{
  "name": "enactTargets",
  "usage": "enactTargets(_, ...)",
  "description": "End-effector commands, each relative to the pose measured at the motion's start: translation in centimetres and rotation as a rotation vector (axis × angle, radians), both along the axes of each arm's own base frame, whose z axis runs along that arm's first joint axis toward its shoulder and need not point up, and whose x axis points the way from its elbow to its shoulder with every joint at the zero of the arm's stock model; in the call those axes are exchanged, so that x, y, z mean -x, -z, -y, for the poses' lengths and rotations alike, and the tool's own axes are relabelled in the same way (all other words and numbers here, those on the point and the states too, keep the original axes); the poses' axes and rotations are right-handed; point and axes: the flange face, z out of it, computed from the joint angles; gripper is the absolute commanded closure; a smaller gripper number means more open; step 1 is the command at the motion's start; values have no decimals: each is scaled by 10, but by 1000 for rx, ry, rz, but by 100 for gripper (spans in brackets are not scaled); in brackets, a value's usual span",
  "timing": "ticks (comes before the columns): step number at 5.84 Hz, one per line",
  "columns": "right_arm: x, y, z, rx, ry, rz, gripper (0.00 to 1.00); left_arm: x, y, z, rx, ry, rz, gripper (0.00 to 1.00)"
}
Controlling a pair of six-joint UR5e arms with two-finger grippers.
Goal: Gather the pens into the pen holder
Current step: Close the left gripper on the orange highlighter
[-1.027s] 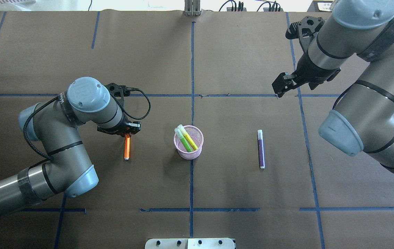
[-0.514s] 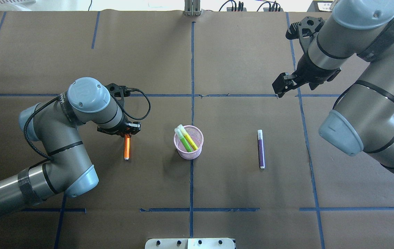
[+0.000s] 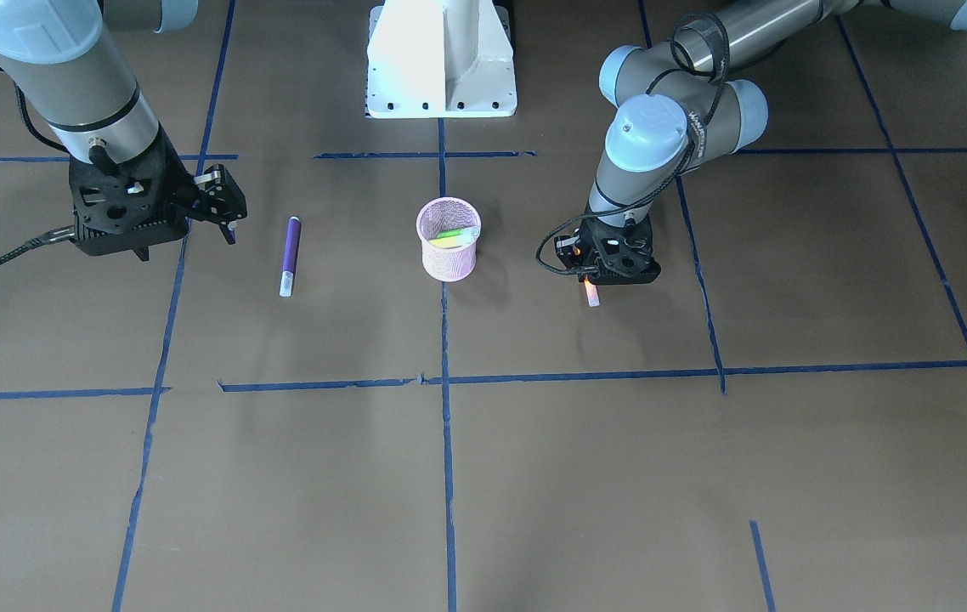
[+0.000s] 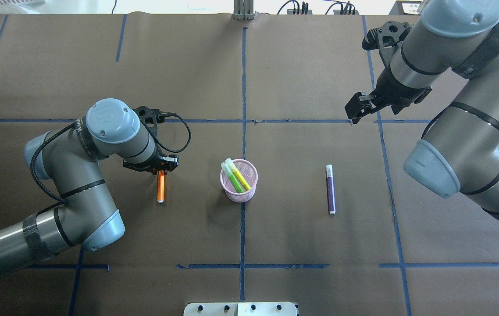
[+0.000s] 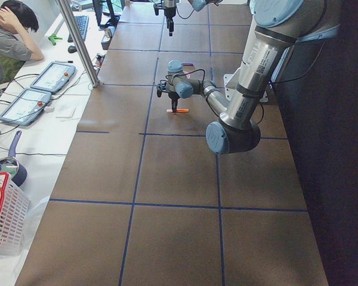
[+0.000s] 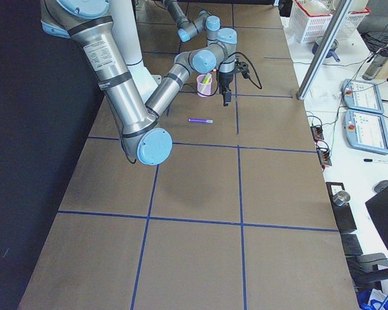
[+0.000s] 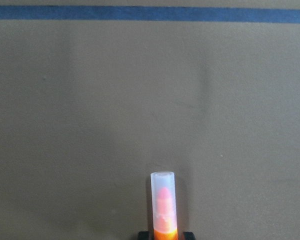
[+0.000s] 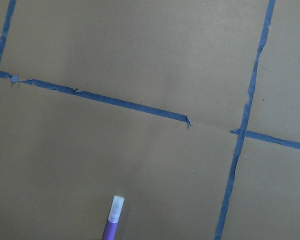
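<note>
The pink mesh pen holder (image 4: 238,192) (image 3: 448,259) stands at the table's middle with a green pen (image 4: 232,177) and a yellow pen (image 4: 241,175) leaning inside. An orange pen (image 4: 160,188) (image 7: 163,202) lies flat to its left. My left gripper (image 4: 161,169) (image 3: 592,276) is down over its far end and part open around it; black fingertips stand either side of the barrel in the left wrist view. A purple pen (image 4: 330,191) (image 3: 289,246) (image 8: 112,222) lies flat to the holder's right. My right gripper (image 4: 354,113) (image 3: 227,208) hangs open above the table, beyond the purple pen.
Blue tape lines (image 4: 243,87) split the brown table into squares. The white robot base (image 3: 441,59) sits at the near edge. In the exterior left view a person (image 5: 9,36) sits at a side table with tablets (image 5: 39,89) and a white and red basket (image 5: 3,220).
</note>
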Motion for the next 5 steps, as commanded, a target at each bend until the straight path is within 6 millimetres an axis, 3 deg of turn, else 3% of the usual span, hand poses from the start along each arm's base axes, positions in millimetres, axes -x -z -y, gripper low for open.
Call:
enactTargets(1, 0, 0, 0, 0, 0, 0, 0, -1, -2, 0, -2, -3, 1, 66)
enactTargets(4, 0, 0, 0, 1, 0, -1, 0, -2, -6, 1, 1, -5, 9, 66)
enactTargets(5, 0, 0, 0, 2, -1, -1, 0, -3, -8, 2, 3, -5, 12, 72)
